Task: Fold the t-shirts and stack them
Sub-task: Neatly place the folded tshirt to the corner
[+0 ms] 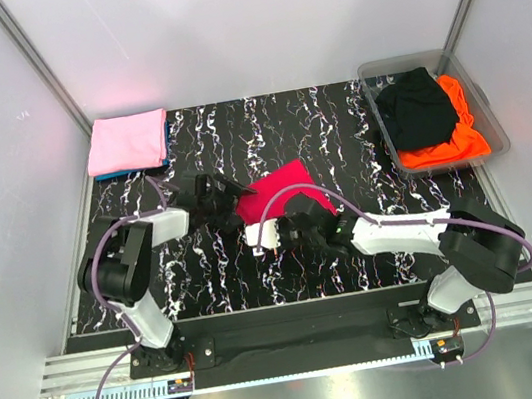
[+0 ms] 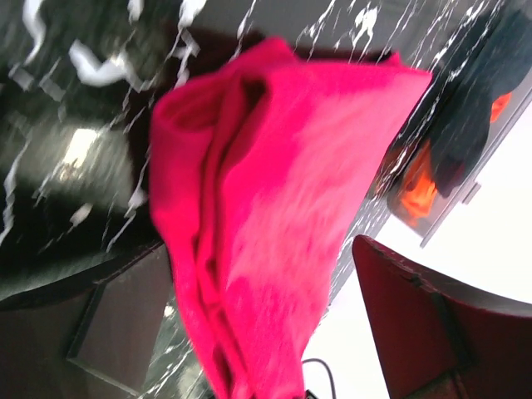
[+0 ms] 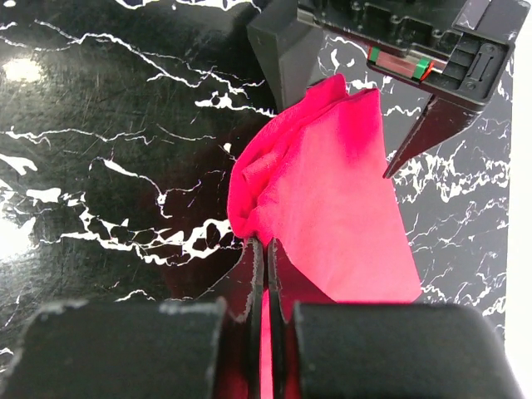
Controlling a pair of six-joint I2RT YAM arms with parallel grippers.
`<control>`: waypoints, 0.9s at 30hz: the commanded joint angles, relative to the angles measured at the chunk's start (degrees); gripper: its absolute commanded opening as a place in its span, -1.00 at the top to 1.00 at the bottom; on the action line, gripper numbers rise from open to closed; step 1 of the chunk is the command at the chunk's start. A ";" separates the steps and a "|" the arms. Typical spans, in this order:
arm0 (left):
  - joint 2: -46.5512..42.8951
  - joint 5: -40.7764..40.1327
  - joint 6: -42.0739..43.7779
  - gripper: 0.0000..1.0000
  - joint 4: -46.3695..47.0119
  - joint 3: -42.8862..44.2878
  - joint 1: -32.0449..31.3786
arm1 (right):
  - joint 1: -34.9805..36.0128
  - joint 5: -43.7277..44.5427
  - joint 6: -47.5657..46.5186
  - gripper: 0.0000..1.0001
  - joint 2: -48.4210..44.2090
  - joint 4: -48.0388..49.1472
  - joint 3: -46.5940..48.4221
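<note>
Crimson-red t-shirt [image 3: 332, 208] cloth is pinched tight in your right gripper [image 3: 264, 270]. Its two fingers are pressed together on the near edge of the shirt. Your left gripper [image 1: 228, 197] has its jaws wide apart, with one finger on each side of the far end of the same shirt, and they are not squeezing it. The shirt is bunched up in soft folds and sits near the middle of the black table [image 1: 336, 128] with white streaks, right between your two grippers. Far off in the back left corner, a folded light pink t-shirt [image 1: 127, 140] lies on top of a blue t-shirt [image 1: 125, 172], and only the blue edge peeks out. In the back right corner, a clear bin [image 1: 397, 65] holds a black t-shirt [image 1: 418, 106] lying on a bright orange t-shirt [image 1: 459, 137].
</note>
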 commanded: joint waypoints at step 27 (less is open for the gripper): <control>9.24 1.18 7.38 0.04 2.84 4.89 4.92 | -2.77 -0.31 10.66 0.99 -2.85 6.36 4.45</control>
